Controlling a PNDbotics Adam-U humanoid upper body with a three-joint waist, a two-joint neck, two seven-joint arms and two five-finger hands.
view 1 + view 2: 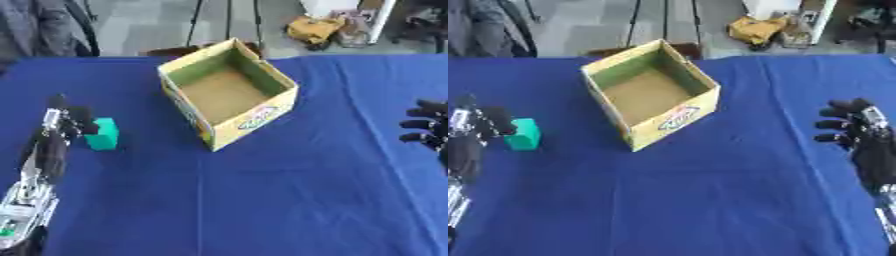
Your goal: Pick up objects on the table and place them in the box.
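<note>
In the left eye view, the robot's left hand (pixel 68 121), black with silver parts, comes in from the lower left over the table covered with blue cloth (pixel 289 190). Its fingers are curled against the left side of a small teal green block (pixel 104 134), which stands on the cloth just to the right of this hand; whether the fingers really grip the block or only touch it, I cannot tell. Further to the right of the hand and a little beyond it stands the open yellow cardboard box (pixel 229 93), with a brown inside and nothing visible in it. On the front wall of the box there is a coloured oval label, but its writing cannot be read. At the right edge only the dark fingers of the right hand are seen. In the right eye view, the right hand (pixel 859 131) shows better: it is above the cloth at the right side, well apart from the box, its fingers bent inward and holding nothing. The block is far to the left of this hand, on the other side of the box.
</note>
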